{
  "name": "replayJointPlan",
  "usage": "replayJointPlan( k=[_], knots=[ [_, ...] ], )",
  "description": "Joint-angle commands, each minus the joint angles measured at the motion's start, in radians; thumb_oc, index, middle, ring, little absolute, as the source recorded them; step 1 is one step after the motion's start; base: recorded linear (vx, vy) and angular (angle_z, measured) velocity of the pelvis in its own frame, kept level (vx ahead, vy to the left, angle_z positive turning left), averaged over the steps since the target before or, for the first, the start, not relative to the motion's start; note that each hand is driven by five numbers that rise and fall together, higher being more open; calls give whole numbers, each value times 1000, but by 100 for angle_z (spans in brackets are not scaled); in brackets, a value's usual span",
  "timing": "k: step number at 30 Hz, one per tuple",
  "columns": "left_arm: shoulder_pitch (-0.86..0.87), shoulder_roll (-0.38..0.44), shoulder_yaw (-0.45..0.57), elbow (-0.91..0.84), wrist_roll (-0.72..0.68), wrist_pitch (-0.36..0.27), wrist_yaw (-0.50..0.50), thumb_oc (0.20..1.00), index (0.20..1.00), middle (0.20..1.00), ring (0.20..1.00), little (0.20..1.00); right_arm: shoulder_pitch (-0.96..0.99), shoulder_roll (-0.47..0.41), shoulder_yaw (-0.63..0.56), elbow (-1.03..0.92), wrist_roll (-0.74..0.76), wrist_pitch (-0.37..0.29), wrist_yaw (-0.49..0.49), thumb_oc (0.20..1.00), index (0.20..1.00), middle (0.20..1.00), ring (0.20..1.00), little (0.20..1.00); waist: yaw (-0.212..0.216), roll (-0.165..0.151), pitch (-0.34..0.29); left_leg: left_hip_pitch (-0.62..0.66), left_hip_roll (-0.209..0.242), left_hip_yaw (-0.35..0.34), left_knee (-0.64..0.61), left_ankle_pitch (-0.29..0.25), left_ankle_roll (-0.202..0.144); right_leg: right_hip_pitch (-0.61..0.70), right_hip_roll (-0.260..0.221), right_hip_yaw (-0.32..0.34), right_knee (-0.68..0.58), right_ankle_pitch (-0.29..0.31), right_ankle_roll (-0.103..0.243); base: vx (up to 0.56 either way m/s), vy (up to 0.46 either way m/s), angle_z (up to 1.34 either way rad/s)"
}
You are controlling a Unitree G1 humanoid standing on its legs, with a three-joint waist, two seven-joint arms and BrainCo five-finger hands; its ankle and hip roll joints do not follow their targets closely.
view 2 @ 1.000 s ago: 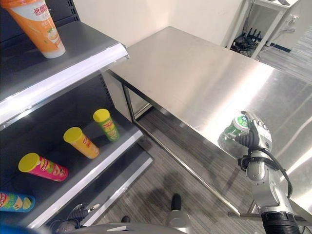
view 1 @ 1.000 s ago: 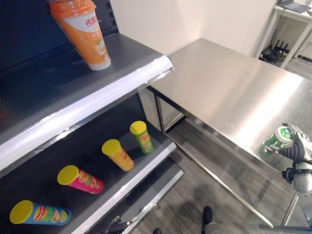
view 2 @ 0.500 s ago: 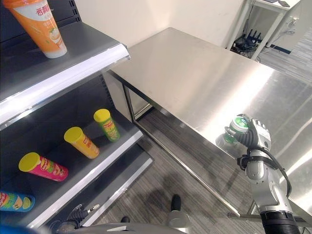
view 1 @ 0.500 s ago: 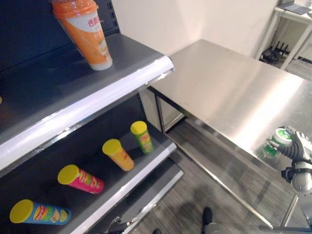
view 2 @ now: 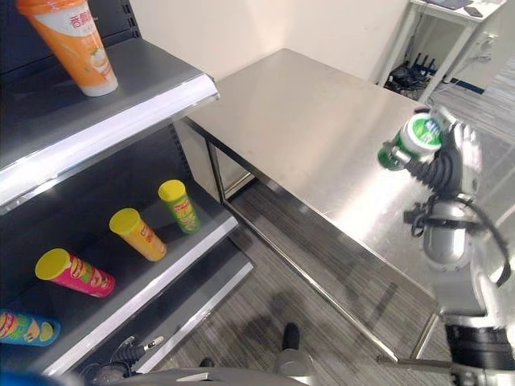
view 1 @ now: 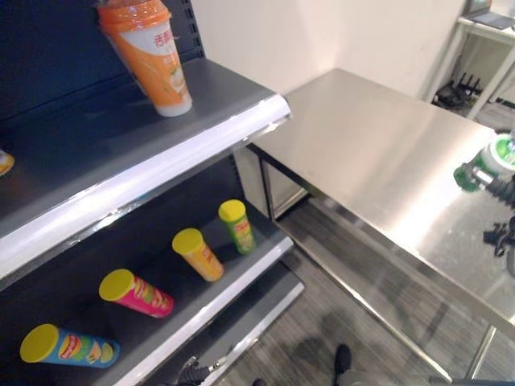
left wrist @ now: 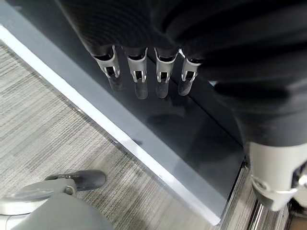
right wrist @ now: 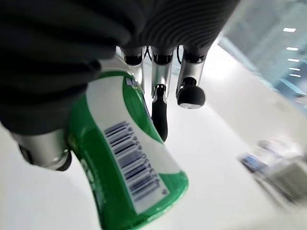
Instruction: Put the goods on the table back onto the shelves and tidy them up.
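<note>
My right hand is shut on a green cup with a white lid, held in the air above the steel table near its right side. In the right wrist view the fingers and thumb wrap the green cup. An orange cup stands on the upper shelf. On the lower shelf stand several chip cans: green, orange, pink and blue. My left hand hangs low by the shelf unit's base with straight fingers, holding nothing.
A white desk with dark items under it stands at the back right, beyond the table. A pale wall runs behind the table. Grey carpet floor lies between the shelf unit and the table.
My right hand has lifted the green cup off the table and carried it up and away from the front edge. The goods on the shelves have not moved.
</note>
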Motion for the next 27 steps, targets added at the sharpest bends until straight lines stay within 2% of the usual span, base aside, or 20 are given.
replayJointPlan(
  k=[1,3,6,7,9,11,12,14,15,16,17,19,20,21,23,25,26,27],
  knots=[
    [-56,90,-18,-12,-46,-20,11,1000,1000,1000,1000,1000,-82,-39,-35,-56,52,-67,-41,200,200,200,200,200,39,-33,0,-70,57,57,77,-31,-34,63,-17,26,119,-282,28,-56,-216,21],
    [-61,89,-22,-18,-64,-21,12,1000,1000,1000,1000,1000,-113,-60,-29,-67,59,-78,-50,200,200,200,200,200,60,-30,10,-90,77,24,84,-7,-63,81,13,12,107,-304,10,-84,-222,28],
    [-77,80,-30,-21,-89,-23,19,1000,1000,1000,1000,1000,-120,-89,-47,-77,75,-87,-61,200,200,200,200,200,75,-26,27,-166,90,-41,58,86,-106,93,35,-63,75,-316,-7,-170,-167,94],
    [-90,77,-35,-21,-91,-24,24,1000,1000,1000,1000,1000,-124,-100,-53,-76,75,-83,-69,200,200,200,200,200,77,-29,40,-207,97,-32,57,121,-116,96,30,-97,70,-320,-8,-247,-47,134],
    [-94,67,-37,-21,-86,-21,21,1000,1000,1000,1000,1000,-111,-117,-61,-83,64,-74,-69,200,200,200,200,200,64,-33,49,-240,138,89,46,154,-112,90,19,-149,72,-323,-8,-202,6,110],
    [-83,64,-32,-29,-78,-22,17,1000,1000,1000,1000,1000,-107,-128,-63,-85,54,-64,-67,200,200,200,200,200,58,-37,50,-227,188,181,64,154,-115,79,1,-172,69,-306,-6,-152,67,109],
    [-75,61,-23,-28,-79,-23,16,1000,1000,1000,1000,1000,-100,-131,-65,-89,49,-60,-63,200,200,200,200,200,57,-35,50,-210,209,195,74,148,-121,73,-10,-177,68,-294,-6,-126,131,76],
    [-71,56,0,-18,-87,-24,21,1000,1000,1000,1000,1000,-89,-140,-71,-95,40,-58,-53,200,200,200,200,200,50,-30,46,-173,253,201,110,170,-133,57,-38,-197,74,-270,0,-108,155,38],
    [-71,56,0,-18,-87,-25,21,1000,1000,1000,1000,1000,-89,-140,-70,-95,40,-58,-53,200,200,200,200,200,49,-29,46,-173,254,200,111,170,-133,58,-37,-198,74,-270,0,-65,191,24],
    [-63,56,14,-11,-85,-24,23,1000,1000,1000,1000,1000,-83,-143,-72,-95,40,-56,-44,200,200,200,200,200,37,-18,29,-128,290,208,128,172,-151,51,-50,-203,75,-275,12,-51,206,19],
    [-60,58,21,-9,-81,-25,26,1000,1000,1000,1000,1000,-82,-146,-72,-94,38,-53,-41,200,200,200,200,200,33,-11,22,-106,300,214,134,174,-158,40,-63,-212,78,-263,18,-87,309,21],
    [-51,57,25,-12,-73,-25,23,1000,1000,1000,1000,1000,-76,-146,-80,-90,44,-46,-30,200,200,200,200,200,20,4,7,-62,296,235,120,135,-163,23,-89,-230,86,-238,33,-78,228,30],
    [-50,56,25,-13,-73,-25,23,1000,1000,1000,1000,1000,-74,-146,-81,-91,44,-45,-29,200,200,200,200,200,20,4,6,-61,295,236,119,134,-163,23,-90,-230,86,-237,35,-90,289,63],
    [-47,53,14,-22,-57,-19,17,1000,1000,1000,1000,1000,-63,-141,-103,-94,45,-35,-31,200,200,200,200,200,7,9,-2,-70,274,288,100,81,-140,14,-131,-252,90,-199,55,-97,374,79],
    [-46,58,8,-28,-46,-17,11,1000,1000,1000,1000,1000,-50,-134,-125,-89,36,-23,-35,200,200,200,200,200,2,14,-8,-70,241,316,73,35,-123,1,-176,-267,95,-155,80,-98,435,87],
    [-51,65,12,-11,-26,-14,17,1000,1000,1000,1000,1000,-38,-119,-139,-82,23,-8,-37,200,200,200,200,200,1,6,-9,-62,196,319,49,0,-101,-13,-223,-266,100,-106,108,-68,421,60],
    [-54,79,15,1,-18,-12,21,1000,1000,1000,1000,1000,-39,-108,-138,-71,15,3,-40,200,200,200,200,200,5,-12,-3,-76,142,303,64,-34,-68,-19,-273,-259,98,-54,137,-60,379,41],
    [-55,80,16,1,-18,-12,21,1000,1000,1000,1000,1000,-41,-106,-137,-70,15,3,-40,200,200,200,200,200,5,-18,-3,-79,135,303,69,-37,-63,-21,-280,-257,97,-50,138,-66,388,33]
  ],
)
